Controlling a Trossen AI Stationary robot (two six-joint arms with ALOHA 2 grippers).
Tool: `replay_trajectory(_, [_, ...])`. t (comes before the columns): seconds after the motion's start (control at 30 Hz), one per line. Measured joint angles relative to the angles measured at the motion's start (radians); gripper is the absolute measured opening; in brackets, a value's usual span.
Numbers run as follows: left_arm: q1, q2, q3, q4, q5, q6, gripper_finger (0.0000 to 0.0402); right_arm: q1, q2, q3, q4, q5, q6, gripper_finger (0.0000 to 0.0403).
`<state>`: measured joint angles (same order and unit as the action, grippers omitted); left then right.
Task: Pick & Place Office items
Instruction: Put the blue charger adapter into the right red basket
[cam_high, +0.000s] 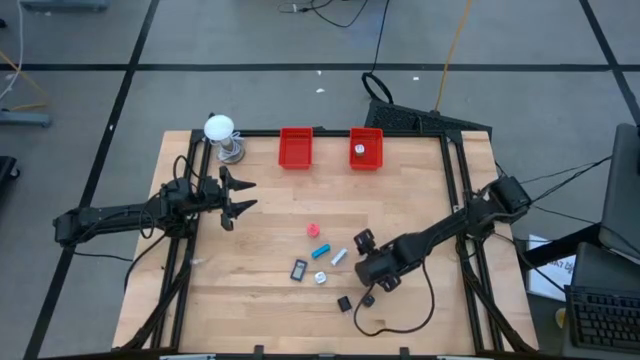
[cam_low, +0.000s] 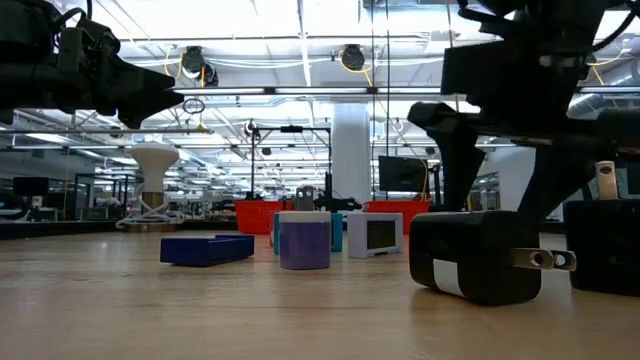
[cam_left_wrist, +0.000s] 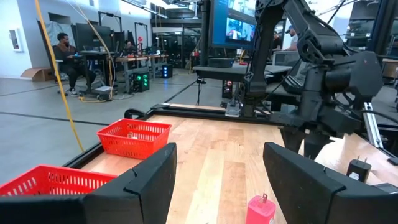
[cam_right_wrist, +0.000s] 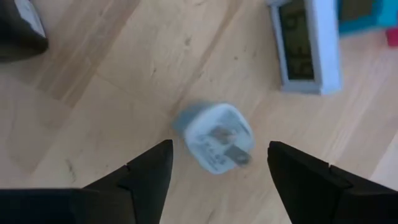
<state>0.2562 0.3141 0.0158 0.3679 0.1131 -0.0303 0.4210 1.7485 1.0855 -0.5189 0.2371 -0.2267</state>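
Right hand (cam_high: 366, 272) open | wooden table (cam_high: 260, 300) | workshop room

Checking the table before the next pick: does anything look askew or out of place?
One white round item already sits in the right red bin. The rest lie scattered mid-table, and a black cube lies on its side, prongs pointing sideways.

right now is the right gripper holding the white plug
No, the right gripper is open above the white plug, which lies on the table untouched.
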Motion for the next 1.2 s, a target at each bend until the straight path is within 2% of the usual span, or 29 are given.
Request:
replay_trajectory(0.33, [0.0,0.0,0.0,0.0,0.0,0.0,0.0244,0.0,0.026,0.0,0.1,-0.002,-0.076,0.0235])
replay_trajectory(0.57, [0.0,0.0,0.0,0.0,0.0,0.0,0.0244,0.0,0.021,0.0,0.077,-0.006,-0.081,0.0219])
replay_trajectory(0.8, [0.0,0.0,0.0,0.0,0.0,0.0,0.0244,0.0,0.021,0.0,0.063,-0.085,-0.067,0.0196])
replay_trajectory(1.07, [0.0,0.0,0.0,0.0,0.0,0.0,0.0244,0.0,0.021,0.0,0.062,-0.084,-0.048,0.0163])
replay_trajectory(1.2, [0.0,0.0,0.0,0.0,0.0,0.0,0.0244,0.0,0.02,0.0,0.062,-0.084,-0.047,0.0159])
